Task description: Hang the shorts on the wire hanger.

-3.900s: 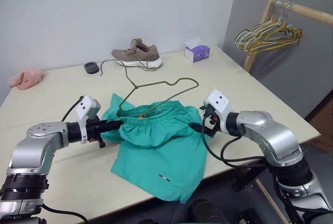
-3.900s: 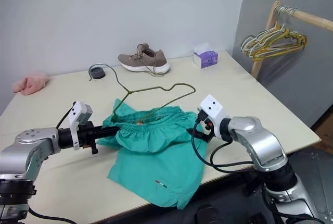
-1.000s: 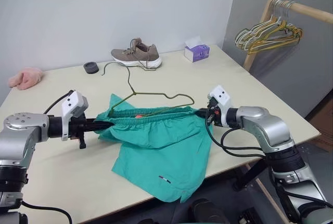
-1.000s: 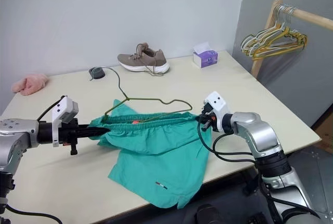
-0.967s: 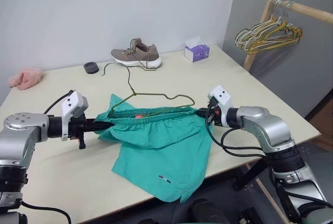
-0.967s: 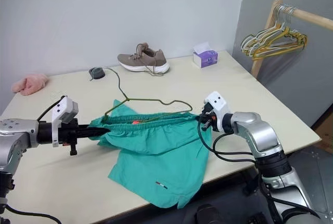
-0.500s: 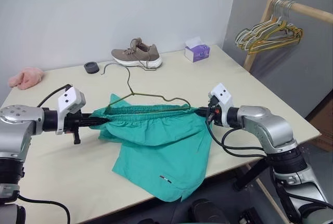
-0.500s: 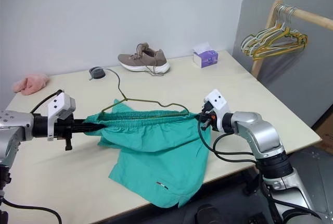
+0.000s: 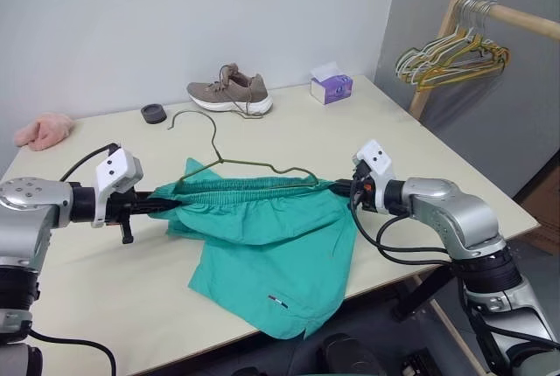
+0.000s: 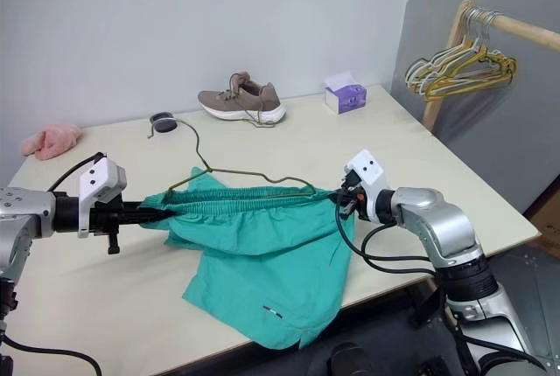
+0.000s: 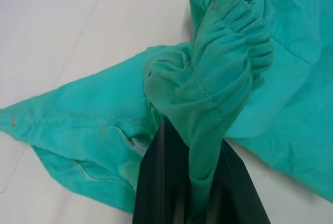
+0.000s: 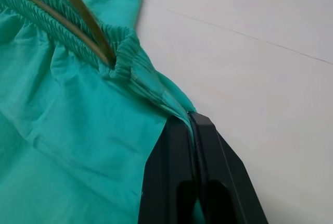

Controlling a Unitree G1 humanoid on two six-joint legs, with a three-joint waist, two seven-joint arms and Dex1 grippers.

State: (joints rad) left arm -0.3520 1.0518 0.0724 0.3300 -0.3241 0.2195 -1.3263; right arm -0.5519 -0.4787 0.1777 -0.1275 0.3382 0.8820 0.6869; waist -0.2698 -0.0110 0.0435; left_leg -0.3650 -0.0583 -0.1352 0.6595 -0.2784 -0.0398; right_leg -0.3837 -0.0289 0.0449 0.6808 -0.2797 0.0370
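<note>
Left gripper [image 11: 200, 193] pinched tight on the waistband's left end; right gripper [image 12: 193, 182] clamped on the right end; elastic drawn taut between them above the table [image 9: 420, 144]. The shorts [image 9: 271, 245] drape down, lower leg over the table's near edge; the wire hanger [image 9: 249, 164] sits inside the waistband, hook rising behind. Fabric looks light, limp, stretchy; waistband ends judged the firmest holds; thin wire likely springy. Small white mark near the hem, unreadable.
</note>
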